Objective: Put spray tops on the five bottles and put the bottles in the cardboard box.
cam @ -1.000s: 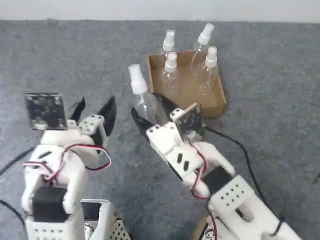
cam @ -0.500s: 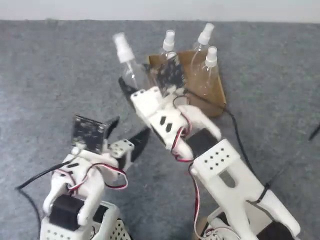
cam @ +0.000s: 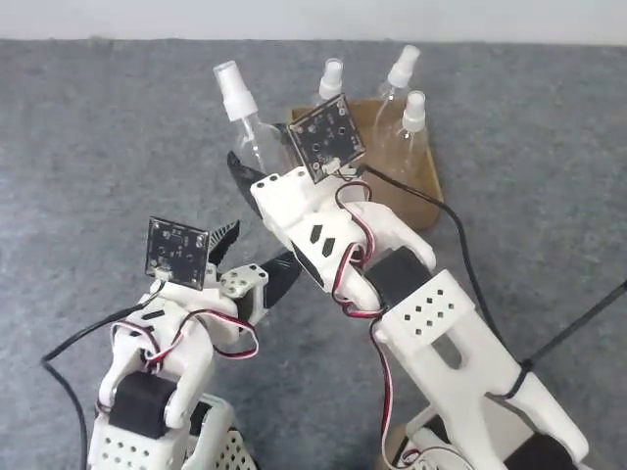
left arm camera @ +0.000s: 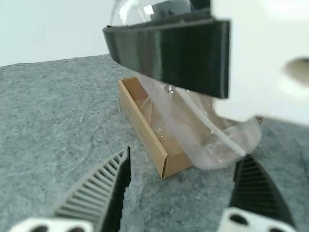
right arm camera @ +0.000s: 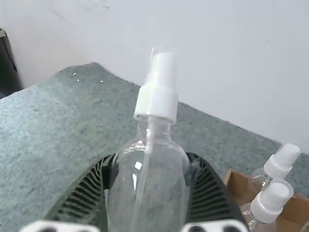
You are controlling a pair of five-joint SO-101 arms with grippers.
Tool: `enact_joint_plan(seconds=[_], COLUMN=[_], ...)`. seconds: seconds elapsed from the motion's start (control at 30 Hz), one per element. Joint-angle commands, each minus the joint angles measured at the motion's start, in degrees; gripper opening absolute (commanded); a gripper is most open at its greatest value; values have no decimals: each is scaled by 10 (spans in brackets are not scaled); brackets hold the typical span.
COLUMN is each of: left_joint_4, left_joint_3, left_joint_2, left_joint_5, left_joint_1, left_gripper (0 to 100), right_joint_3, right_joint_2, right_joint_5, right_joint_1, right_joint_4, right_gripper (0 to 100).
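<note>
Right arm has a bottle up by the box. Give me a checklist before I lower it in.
1. Spray top on the held bottle: ok, seated on the neck.
2. Right hand grip: ok, fingers on both sides of the body.
3. Bottle over the cardboard box: not ok, it hangs at the box's left edge.
4. Free spot inside: cannot tell, a circuit board hides part of the box.
5. Left hand clear: ok, open, low, apart from box and bottle.
</note>
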Motion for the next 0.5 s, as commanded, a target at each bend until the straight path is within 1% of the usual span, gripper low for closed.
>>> enact_joint_plan(seconds=[0.0,0.07,0.17,0.23,0.33,0.47], left_joint_4=[-28,-26,5,16,6,-1], left_joint_3=[-7,-7,-14,-22,-22,-22], left_joint_2=[-9,-9,-13,-12,-12,-9], left_joint_5=[17,13,-20,-11,-5,-4], left_joint_1=[-17,-13,29,43,26,6], left_gripper=[318,318,319,319,319,319], right_joint_3=[27,54,95,122,150,172], right_joint_2=[-25,-36,-47,-54,-71,-92], right_joint_5=[-34,-46,-47,-49,-49,-48], right_joint_1=[-5,-4,-4,2,6,7], right_joint_4=[-32,-58,-112,-147,-181,-182], right_gripper=[6,6,6,6,6,6])
